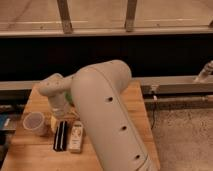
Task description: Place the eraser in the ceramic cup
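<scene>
Eraser [60, 135] lies flat on the desk [30, 155] at the lower left of the frame, just beside the bottle [76, 136], with the cup [35, 123] near its other side. Tool [59, 114] hangs spread above it, holding nothing. An off-centre descent could catch the bottle or knock the cup.

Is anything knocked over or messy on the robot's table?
No, nothing looks wrong. The ceramic cup stands upright, and the eraser and the white bottle lie flat side by side next to it on the wooden table. Nothing is spilled or broken. The gripper hangs just behind the eraser, open and empty.
</scene>
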